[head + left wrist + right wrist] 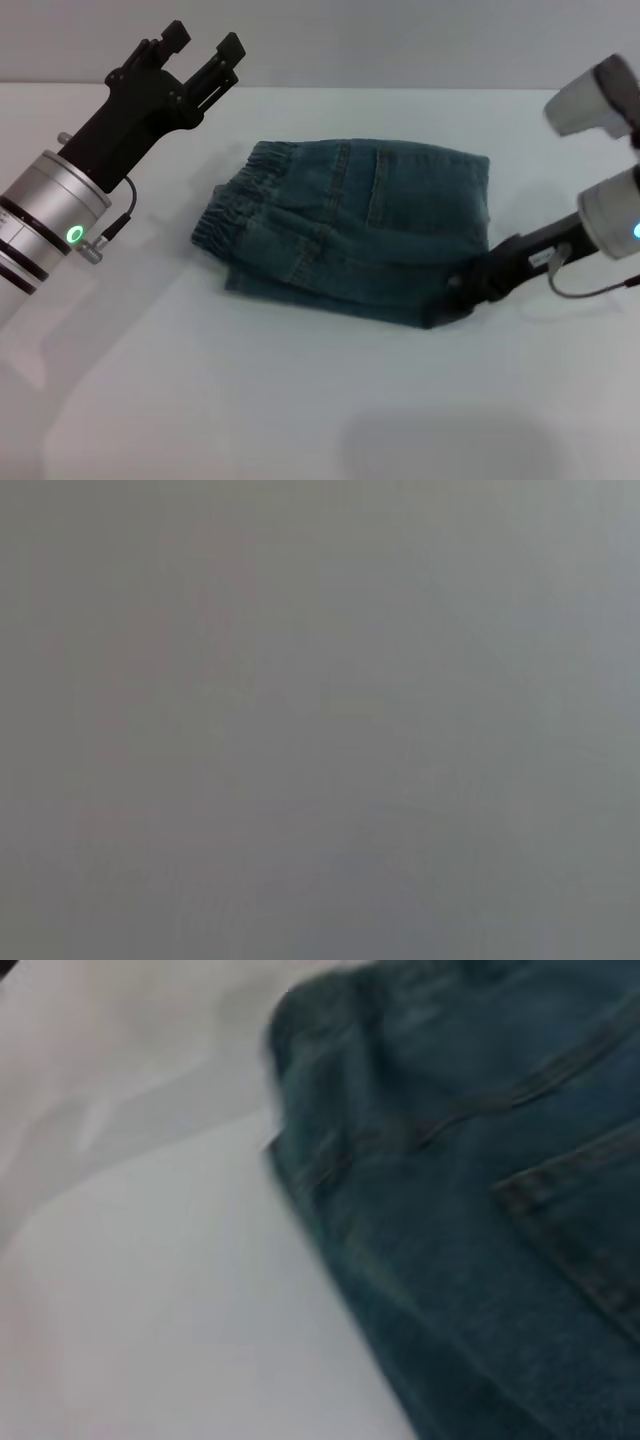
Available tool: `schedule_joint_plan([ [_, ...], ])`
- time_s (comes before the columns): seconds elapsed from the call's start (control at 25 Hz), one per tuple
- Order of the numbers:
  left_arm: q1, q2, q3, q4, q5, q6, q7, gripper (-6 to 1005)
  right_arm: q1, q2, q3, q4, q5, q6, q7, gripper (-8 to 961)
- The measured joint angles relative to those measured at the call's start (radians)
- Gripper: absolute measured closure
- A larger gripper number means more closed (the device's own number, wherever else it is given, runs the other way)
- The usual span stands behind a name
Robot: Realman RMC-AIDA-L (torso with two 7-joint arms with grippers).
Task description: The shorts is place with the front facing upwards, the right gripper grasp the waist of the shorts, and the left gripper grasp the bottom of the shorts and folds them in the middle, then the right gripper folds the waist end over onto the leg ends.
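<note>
The shorts are lying folded into a compact bundle near the middle of the white table, in the head view. The waist, the gathered elastic band, is turned toward the robot's left side of the bundle, stacked in ruffled layers. A square back pocket is being shown on the upper surface, with a stitched seam running beside it. The fold edge is lying at the right side of the bundle.

The right gripper is being held low at the near right corner of the shorts, touching the denim there. Its tip is merged with the dark cloth, so whether it is clamped on the fabric or parted cannot be told. Its black body and thin cable are being carried in from the right edge, below the grey-white wrist.

The left gripper is being held raised above the table's far left area, well apart from the shorts, with its two jaws spread and nothing between them. A green light is glowing on its silver wrist.

In the right wrist view, the shorts are being seen close up, with stitched seams and a pocket corner over the pale table. The left wrist view is being filled with plain grey only.
</note>
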Motion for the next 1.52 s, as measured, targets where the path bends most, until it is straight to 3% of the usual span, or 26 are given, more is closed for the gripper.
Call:
schedule_joint_plan([
  [0.28, 0.001, 0.003, -0.011, -0.001, 0.000, 0.000, 0.006, 186, -0.058, -0.012, 0.111, -0.078, 0.023, -0.027, -0.004, 269],
  [0.4, 0.005, 0.004, -0.041, -0.006, -0.001, -0.011, 0.009, 186, -0.137, 0.010, 0.164, -0.212, 0.109, -0.061, -0.006, 269],
  [0.52, 0.008, 0.004, -0.075, -0.017, -0.001, -0.015, 0.017, 186, -0.242, 0.039, 0.225, -0.352, 0.255, -0.014, -0.031, 269],
  [0.64, 0.014, 0.006, -0.116, -0.025, -0.002, -0.016, 0.040, 186, -0.334, 0.055, 0.293, -0.381, 0.444, 0.058, -0.151, 268],
  [0.88, 0.040, 0.006, -0.240, -0.035, -0.002, -0.017, 0.098, 186, -0.435, 0.053, 0.432, -0.153, 0.879, 0.143, -0.620, 267],
  [1.04, 0.043, 0.005, -0.335, -0.060, -0.002, -0.018, 0.143, 186, -0.442, 0.056, 0.556, 0.095, 1.217, 0.144, -1.108, 267],
  [1.16, 0.048, 0.006, -0.386, -0.067, -0.002, -0.018, 0.185, 186, -0.439, 0.056, 0.596, 0.253, 1.491, 0.103, -1.456, 268],
  [1.36, 0.052, 0.006, -0.437, -0.083, -0.002, -0.012, 0.227, 186, -0.413, 0.059, 0.599, 0.398, 1.732, 0.017, -1.891, 269],
  [1.52, 0.052, 0.003, -0.468, -0.089, -0.003, -0.013, 0.245, 186, -0.393, 0.059, 0.602, 0.434, 1.781, 0.000, -2.010, 269],
])
